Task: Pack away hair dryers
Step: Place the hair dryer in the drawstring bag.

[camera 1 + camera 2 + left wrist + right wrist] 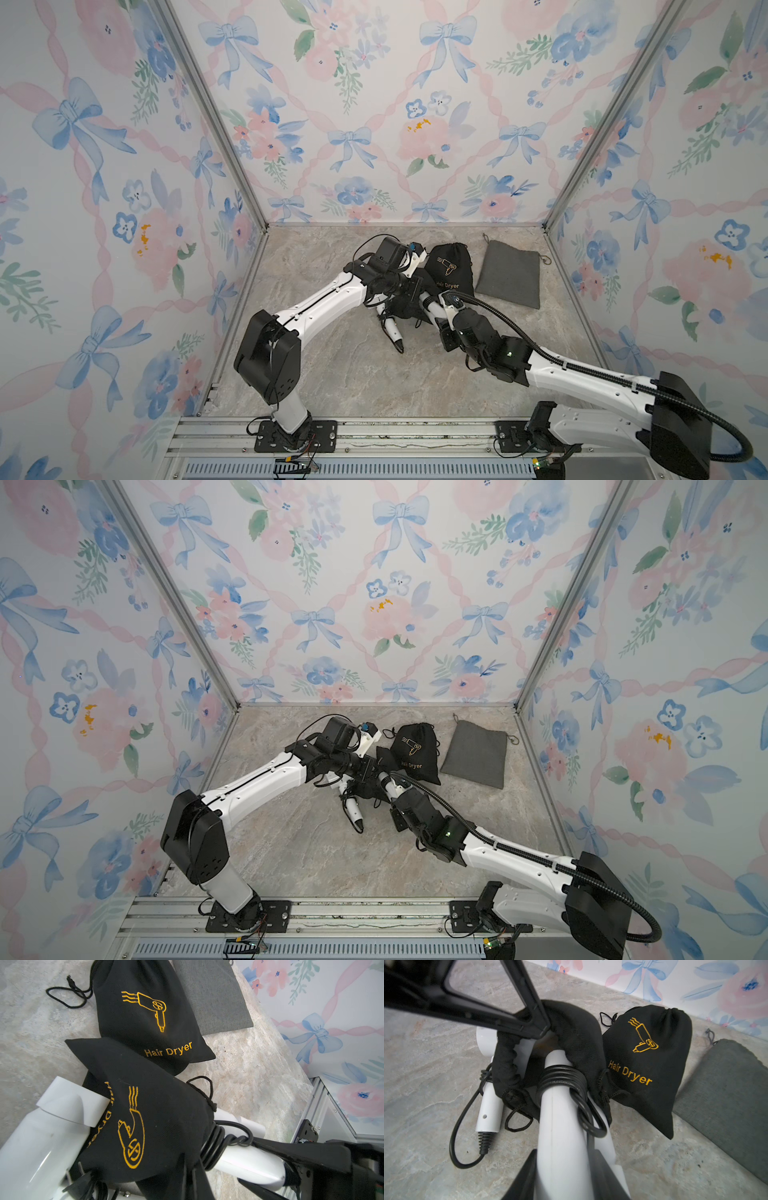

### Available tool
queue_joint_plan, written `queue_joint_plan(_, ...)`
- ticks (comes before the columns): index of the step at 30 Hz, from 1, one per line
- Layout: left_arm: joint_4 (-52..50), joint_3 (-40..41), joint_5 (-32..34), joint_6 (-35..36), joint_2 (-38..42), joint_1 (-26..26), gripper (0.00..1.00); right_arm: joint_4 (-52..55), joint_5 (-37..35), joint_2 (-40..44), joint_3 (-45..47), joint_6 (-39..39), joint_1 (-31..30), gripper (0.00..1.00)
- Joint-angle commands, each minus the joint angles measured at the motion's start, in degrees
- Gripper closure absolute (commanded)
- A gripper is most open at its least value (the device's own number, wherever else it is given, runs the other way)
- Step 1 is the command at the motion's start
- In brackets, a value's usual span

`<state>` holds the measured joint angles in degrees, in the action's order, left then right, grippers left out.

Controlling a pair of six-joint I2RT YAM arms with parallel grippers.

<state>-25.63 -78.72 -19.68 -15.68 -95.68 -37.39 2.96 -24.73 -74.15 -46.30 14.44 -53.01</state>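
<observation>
- My left hand (543, 1029) is clenching on the rim of the black pouch (577, 1039). It is pinching the cloth at the mouth and holding that mouth gaping.
- In both top views this hand is reaching in from 9 o'clock, and its wrist is hiding the fingers there.
- My right hand (564, 1165) is grasping the white hair dryer (560, 1115) by its near end, with one finger pressing on each side of the white tube. It is coming in from 4 o'clock.
- This dryer is held up above the middle of the tabletop (332, 374). Its far end is resting inside the pouch mouth, and its black cord (562, 1078) is lying wound in tight coils round the tube just outside the rim.
- A second white hair dryer (490, 1103) is lying on the tabletop at 9 o'clock of the held one, just beside it. Pouch cloth is draping over part of it, its handle is pointing toward 6 o'clock, and its loose cord (454, 1136) is looping on the surface.
- A second black pouch (451, 266), cinched and bulging, is showing a gold dryer outline and the words "Hair Dryer". It is sitting at 1 o'clock of the pouch I am pinching, touching it.
- A grey pouch (509, 274) is lying flat at 3 o'clock of that second black pouch, its near edge running behind the black cloth.
</observation>
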Motion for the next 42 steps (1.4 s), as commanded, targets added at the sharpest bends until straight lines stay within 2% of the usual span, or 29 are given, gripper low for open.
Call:
queue_joint_plan(1, -0.5, -2.0, 0.1, -0.9, 1.2, -1.3, 0.92, -1.1, -2.0, 1.9, -2.5, 4.1, 1.3, 0.77)
queue_joint_plan(8, -0.5, -5.3, 0.7, -1.6, -2.6, -4.4, 0.93, -1.5, 0.3, 2.3, -3.6, 5.9, 2.0, 0.77)
queue_joint_plan(16, -0.5, -10.5, -0.3, -2.2, -3.1, -5.1, 0.92, -3.5, -0.2, 0.6, -1.0, 8.7, 2.7, 0.76)
queue_joint_plan(20, -0.6, -9.6, -0.4, -2.4, -2.4, -5.5, 0.92, -4.5, -0.1, 0.8, -1.4, 9.7, 4.0, 0.76)
queue_joint_plan(30, -0.2, -1.8, 0.7, -2.7, -1.0, -6.1, 0.93, -6.8, 3.7, 0.4, -5.2, 15.0, 9.4, 0.75)
queue_joint_plan(36, -0.3, -5.4, 0.3, -2.7, -0.8, -6.4, 0.93, -11.1, 3.6, -4.4, -6.3, 18.7, 9.3, 0.75)
queue_joint_plan(42, -0.2, -9.0, -1.4, -2.9, -0.3, -6.4, 0.92, -17.1, 0.5, -8.3, -4.9, 21.1, 9.2, 0.74)
